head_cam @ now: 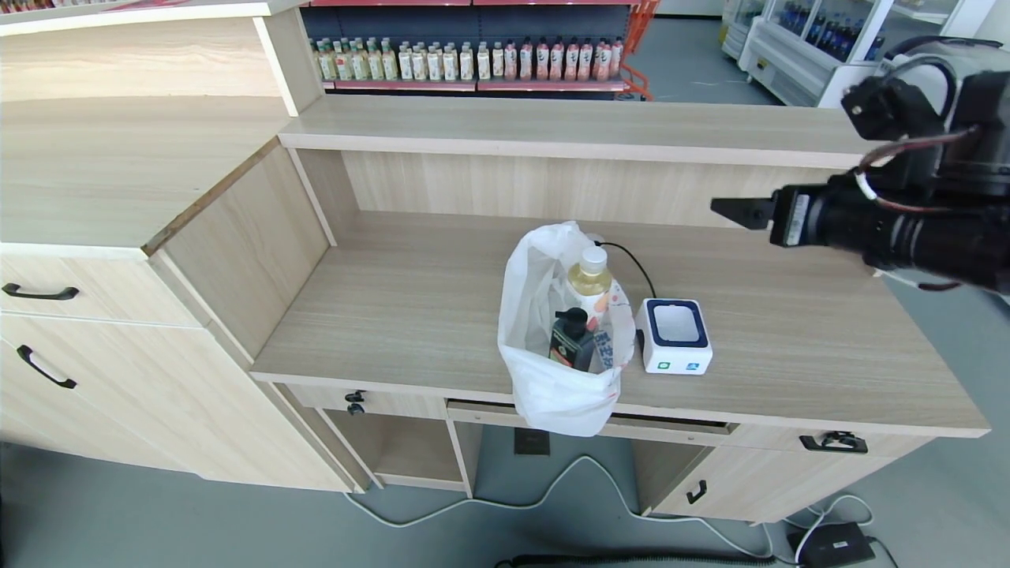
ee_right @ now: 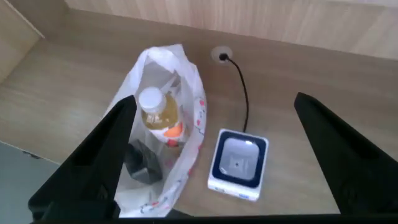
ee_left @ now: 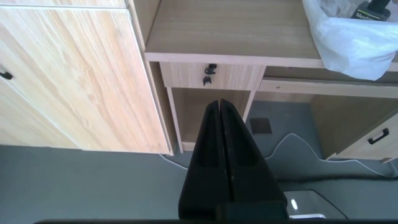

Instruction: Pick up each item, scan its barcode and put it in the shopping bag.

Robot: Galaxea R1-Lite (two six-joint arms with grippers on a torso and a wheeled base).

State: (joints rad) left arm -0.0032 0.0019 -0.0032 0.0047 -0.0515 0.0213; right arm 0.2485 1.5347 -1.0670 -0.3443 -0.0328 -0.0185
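We've got our right pincer (head_cam: 738, 213) spread wide, holding nothing. The bag (head_cam: 544, 394) with a bottle (head_cam: 590, 276) sits on the counter (head_cam: 789, 315) below and left of it. Fingers on our left pincer (ee_left: 220, 107) are pressed together, empty.

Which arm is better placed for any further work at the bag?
Right. The right gripper is open above the counter, facing the bag and scanner. The left gripper is shut, down in front of the drawer.
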